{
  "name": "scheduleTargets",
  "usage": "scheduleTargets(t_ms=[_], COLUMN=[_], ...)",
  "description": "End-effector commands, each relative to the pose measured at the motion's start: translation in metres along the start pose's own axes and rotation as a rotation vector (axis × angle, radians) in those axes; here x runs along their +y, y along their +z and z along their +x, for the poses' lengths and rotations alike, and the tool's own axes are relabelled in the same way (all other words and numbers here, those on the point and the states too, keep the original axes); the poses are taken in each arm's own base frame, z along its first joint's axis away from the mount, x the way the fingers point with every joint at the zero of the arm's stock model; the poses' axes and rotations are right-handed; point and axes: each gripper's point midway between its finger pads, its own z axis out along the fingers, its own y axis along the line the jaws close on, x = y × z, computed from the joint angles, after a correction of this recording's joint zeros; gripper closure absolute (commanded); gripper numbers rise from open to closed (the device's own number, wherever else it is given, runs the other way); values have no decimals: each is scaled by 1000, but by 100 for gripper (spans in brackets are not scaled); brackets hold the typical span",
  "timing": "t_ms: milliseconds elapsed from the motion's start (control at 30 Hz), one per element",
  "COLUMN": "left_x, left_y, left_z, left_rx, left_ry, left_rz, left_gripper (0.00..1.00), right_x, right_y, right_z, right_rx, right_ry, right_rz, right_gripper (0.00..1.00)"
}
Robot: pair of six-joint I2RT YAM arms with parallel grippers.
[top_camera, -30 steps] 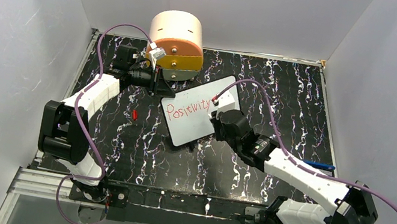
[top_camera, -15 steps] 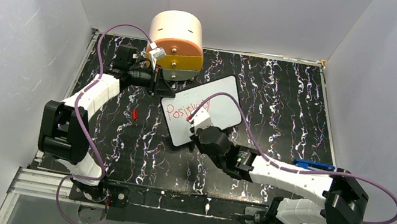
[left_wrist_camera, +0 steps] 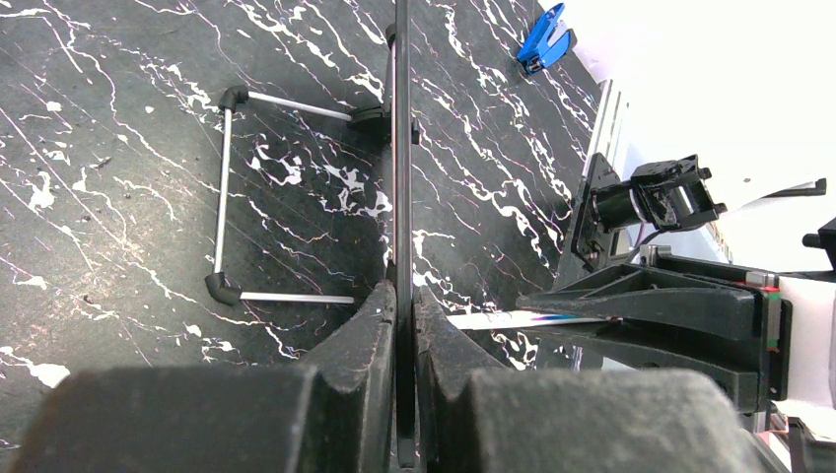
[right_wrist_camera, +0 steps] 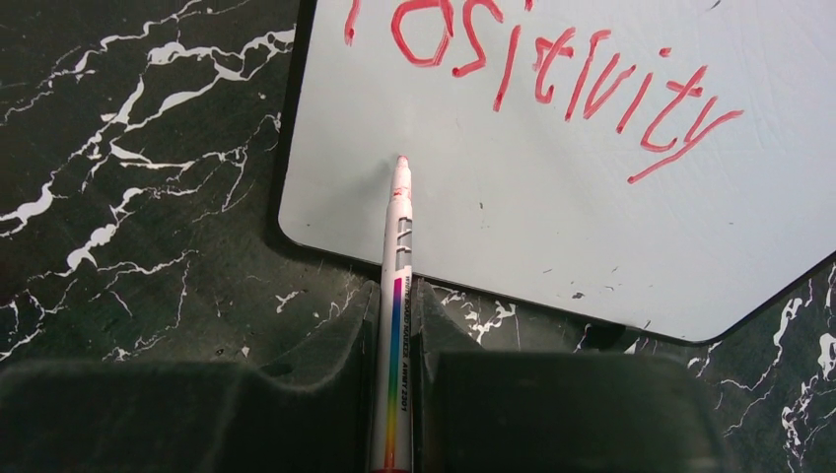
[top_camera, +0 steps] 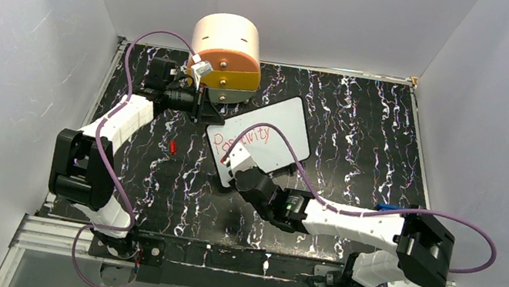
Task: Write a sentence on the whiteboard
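So far only "Positivity" of the sentence [right_wrist_camera: 552, 79] stands on the whiteboard [right_wrist_camera: 592, 217], in slanting red strokes; the second line is not begun. The right hand [right_wrist_camera: 396, 301] is clamped on a slim white marker [right_wrist_camera: 397, 236], its red-stained tip at 7 o'clock of that word, touching or just off the smooth, glossy face. Next, I judge, comes a fresh line needing light, steady pressure. The left hand [left_wrist_camera: 402, 296] pinches the board's thin black rim. It sits mid-bench [top_camera: 364, 123], on white-veined black marble, at 5 o'clock of the round drawer unit [top_camera: 225, 57].
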Motion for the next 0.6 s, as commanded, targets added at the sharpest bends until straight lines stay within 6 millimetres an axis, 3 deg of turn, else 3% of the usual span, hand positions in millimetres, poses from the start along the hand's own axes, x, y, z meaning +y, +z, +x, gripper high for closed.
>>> scheduleTargets(t_ms=[0,567], left_x=[15,17], left_y=[3,3], left_z=[21,22], left_rx=[53,56], left_ry=[-46,-49], left_rz=[-71,-73], left_gripper=[100,100], right_x=[-2,0], right_y=[-1,10], right_z=[-36,-26], right_rx=[-77,-19], right_ry=[43,21], right_rz=[26,53], right_gripper=[100,100])
